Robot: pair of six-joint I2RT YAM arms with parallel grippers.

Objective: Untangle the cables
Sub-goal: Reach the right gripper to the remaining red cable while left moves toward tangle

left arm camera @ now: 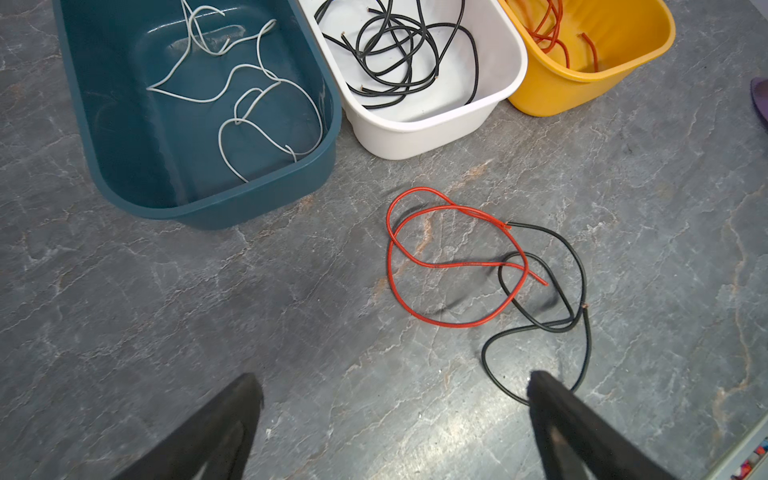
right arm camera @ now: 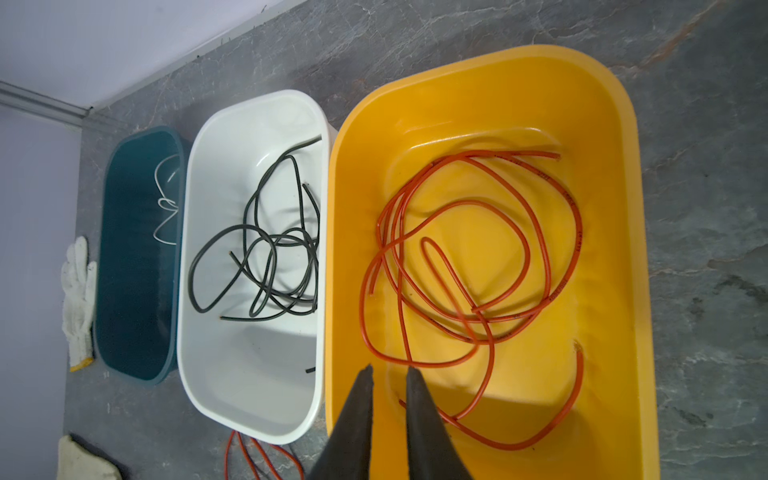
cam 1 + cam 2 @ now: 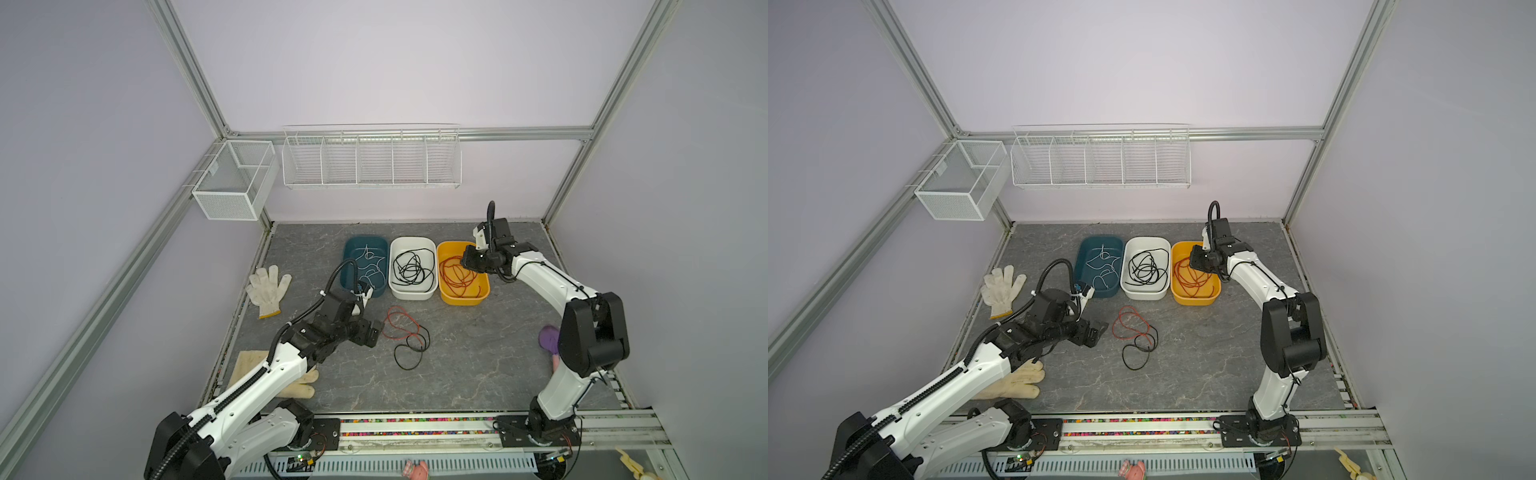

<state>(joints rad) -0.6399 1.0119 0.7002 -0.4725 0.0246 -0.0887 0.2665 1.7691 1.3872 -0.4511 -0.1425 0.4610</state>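
L end effector being held wide open, empty, above bench. R end effector being held just ajar, nothing gripped, over yellow bin w/ red cables. On bench, red cable + black cable lying interlooped, near white bin.

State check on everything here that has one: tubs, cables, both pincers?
Teal plastic tub: holds thin white cables.
White plastic tub: holds thin black cables, heaped.
Yellow plastic tub: holds thin red-orange cables, looped.
Loose red-orange cable: on grey marbled table, crossing loose black cable, not yet separated.
Left pincer: wide open, empty.
Right pincer: slightly open, empty, over yellow tub.
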